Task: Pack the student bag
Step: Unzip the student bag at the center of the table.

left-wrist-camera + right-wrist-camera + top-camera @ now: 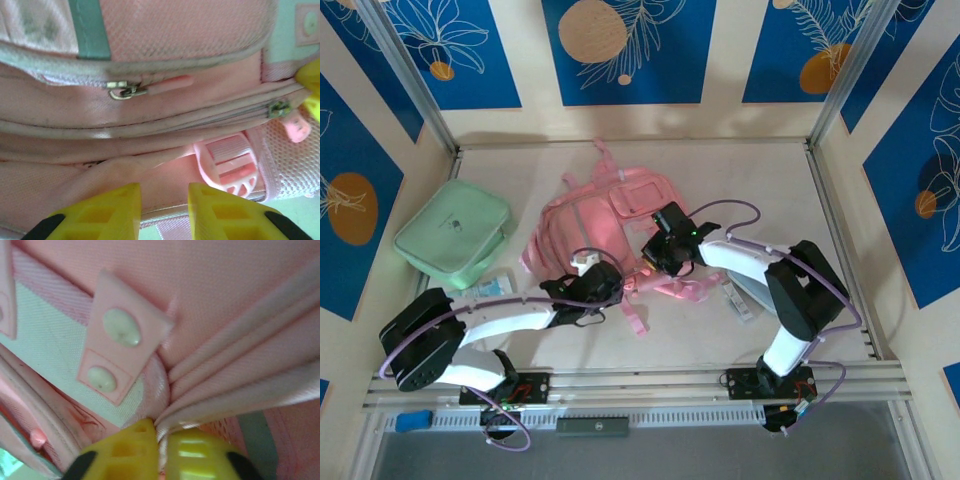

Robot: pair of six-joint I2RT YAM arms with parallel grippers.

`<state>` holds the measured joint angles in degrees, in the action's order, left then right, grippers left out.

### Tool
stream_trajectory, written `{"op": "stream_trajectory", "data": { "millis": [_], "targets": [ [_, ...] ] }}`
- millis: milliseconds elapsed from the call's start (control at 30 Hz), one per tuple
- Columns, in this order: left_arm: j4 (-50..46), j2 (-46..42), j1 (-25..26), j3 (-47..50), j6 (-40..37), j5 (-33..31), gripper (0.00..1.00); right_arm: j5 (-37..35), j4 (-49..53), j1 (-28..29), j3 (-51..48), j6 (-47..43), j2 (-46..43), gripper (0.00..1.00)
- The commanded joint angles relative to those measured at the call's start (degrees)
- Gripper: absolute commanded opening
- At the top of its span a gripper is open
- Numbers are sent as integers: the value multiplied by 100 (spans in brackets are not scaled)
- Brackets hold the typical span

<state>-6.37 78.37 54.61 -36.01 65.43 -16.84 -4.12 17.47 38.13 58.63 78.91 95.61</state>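
The student bag [605,215] lies flat at the middle of the worktop [775,195], its straps trailing toward the near edge, with a mint-green zip case [455,235] close beside it by the left edge. The top view shows both arms reaching in from the near edge. The left gripper [598,283] is at the bag's near left side and the right gripper [670,243] is on its near right part, but this view is too coarse to read either pair of jaws. The left wrist view shows the left gripper [165,210] with its yellow fingers [112,212] parted by a narrow gap. Pink fabric of the bag [200,35] lies just beyond them. It also shows two metal zip sliders [125,91], a pink plastic buckle [232,170] on a webbing strap, and a yellow fingertip of the other arm at the right border. The right wrist view shows the right gripper [159,440] closed, with folds of the bag's [240,285] fabric pinched between its fingertips, beside a pink tab with two pale snaps [122,355].
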Motion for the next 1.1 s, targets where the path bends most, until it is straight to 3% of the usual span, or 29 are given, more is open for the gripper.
{"op": "stream_trajectory", "data": {
  "millis": [0, 367, 533, 633, 700, 800, 1067],
  "targets": [
    [32, 195, -45, 157, 139, 83, 31, 14, -331, 17, -207, 66, -335, 0],
    [17, 267, -336, -319, -549, 96, 31, 254, -457, -25, -449, 363, -1001, 0],
    [-383, -435, -127, -420, -704, 188, 45, 283, -621, -8, -561, 499, -1089, 0],
    [-1313, -515, 75, -949, -774, 60, 46, 156, -455, 19, -506, 447, -1124, 0],
    [-1764, -370, 260, -1345, -723, -18, 46, 180, -441, 11, -527, 495, -1157, 0],
    [-1543, -52, 474, -1641, -819, 87, 46, 171, -479, 7, -567, 529, -1201, 0],
    [-2214, 836, 507, -2587, -951, -248, 42, 245, -546, -33, -640, 671, -1321, 0]
  ]
}}
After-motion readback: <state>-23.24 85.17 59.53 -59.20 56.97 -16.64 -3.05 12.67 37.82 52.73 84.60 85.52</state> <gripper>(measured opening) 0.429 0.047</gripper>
